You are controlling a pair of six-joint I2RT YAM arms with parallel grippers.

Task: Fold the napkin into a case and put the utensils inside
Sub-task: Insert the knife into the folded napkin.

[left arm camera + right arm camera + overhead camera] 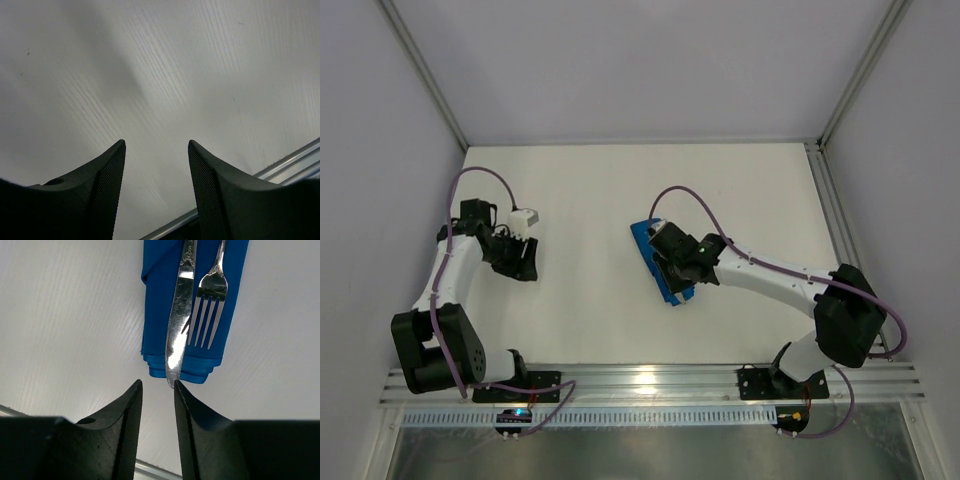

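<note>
- Napkin case (157,300), bright blue cloth folded to a narrow oblong, sits mid-table under the right arm.
- Slim silver metal knife (180,315) and silver fork (207,305) lie side by side on it. The knife tip overhangs the near edge.
- Right gripper (157,385): slightly parted, empty, just shy of that tip.
- Left gripper (156,145): parted, empty, well apart over the white table (150,60).
- Likely step is a grasp: go in with care, since a sideways sweep could drag the tip.

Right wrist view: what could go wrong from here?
1. The tip of the knife overhangs the near edge of the napkin, right at the fingertips of the open right hand; pulling back could snag and drag it.
2. The fork lies close beside the knife on shiny cloth, so a nudge to one may shift both.
</note>
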